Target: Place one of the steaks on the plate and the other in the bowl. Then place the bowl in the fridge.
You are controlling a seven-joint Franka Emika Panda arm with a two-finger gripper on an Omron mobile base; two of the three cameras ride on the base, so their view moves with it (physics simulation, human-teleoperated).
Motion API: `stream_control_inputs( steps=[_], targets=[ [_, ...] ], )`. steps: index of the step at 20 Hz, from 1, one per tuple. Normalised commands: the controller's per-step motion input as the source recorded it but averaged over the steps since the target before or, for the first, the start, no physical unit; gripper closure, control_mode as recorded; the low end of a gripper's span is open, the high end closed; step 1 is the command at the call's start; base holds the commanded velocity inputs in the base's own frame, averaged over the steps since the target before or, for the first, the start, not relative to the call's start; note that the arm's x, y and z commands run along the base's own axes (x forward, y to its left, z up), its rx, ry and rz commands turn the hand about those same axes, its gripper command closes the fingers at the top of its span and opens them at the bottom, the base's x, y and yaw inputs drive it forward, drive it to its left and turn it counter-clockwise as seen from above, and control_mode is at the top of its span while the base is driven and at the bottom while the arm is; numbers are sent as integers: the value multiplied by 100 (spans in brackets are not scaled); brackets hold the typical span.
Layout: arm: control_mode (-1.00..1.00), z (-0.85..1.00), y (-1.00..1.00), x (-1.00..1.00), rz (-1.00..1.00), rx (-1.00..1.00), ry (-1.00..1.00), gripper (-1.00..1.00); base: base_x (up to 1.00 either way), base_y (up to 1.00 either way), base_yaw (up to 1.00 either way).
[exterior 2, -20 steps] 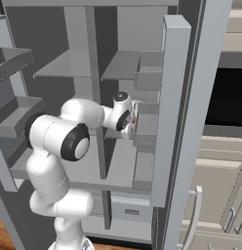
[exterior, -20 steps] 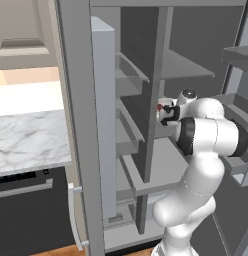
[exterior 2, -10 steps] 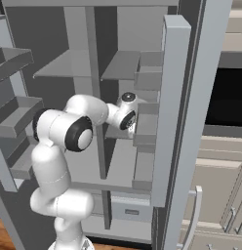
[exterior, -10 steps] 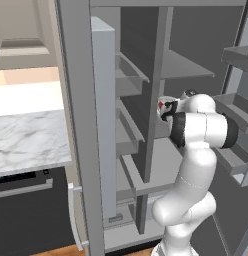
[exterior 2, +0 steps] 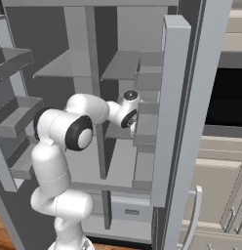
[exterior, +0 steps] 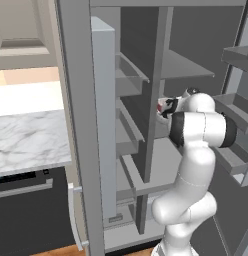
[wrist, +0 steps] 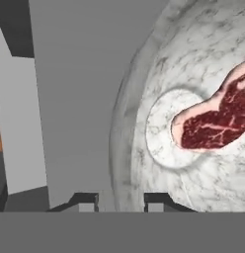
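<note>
We have the fridge [exterior: 146, 125] standing open, the arm reaching onto a middle shelf [exterior 2: 120, 132]. One bowl [wrist: 193, 123], mottled whitish-grey, sits on that shelf, and one marbled steak [wrist: 213, 123] lies inside it. The bowl's rim passes between the fingertips of the gripper [wrist: 122, 200], with the bowl's centre ahead and to one side of them. The gripper stands narrowly parted; whether it grips the rim, we cannot tell. Backing straight off looks like our next call.

Marble counter [exterior: 26, 140] at 9 o'clock, black oven [exterior: 31, 215] beneath it. Beige cabinet drawers [exterior 2: 218, 195] at 4 o'clock; wood floor [exterior: 51, 250] along the bottom.
</note>
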Motion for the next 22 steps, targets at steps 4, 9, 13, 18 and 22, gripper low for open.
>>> stream_control_inputs(
  steps=[4, 9, 13, 18, 22],
  targets=[
    [-100, 16, 18, 0, 0, -6, -9, -100, 0, 0, 0],
    [-100, 20, 14, 0, 0, -4, -13, -100, 0, 0, 0],
    [-100, 41, 0, -9, 0, 0, -17, -100, 0, 0, 0],
    [-100, 20, -2, -26, 0, 0, -22, -100, 0, 0, 0],
    [-100, 14, -3, -18, 0, 0, -19, -100, 0, 0, 0]
  ],
)
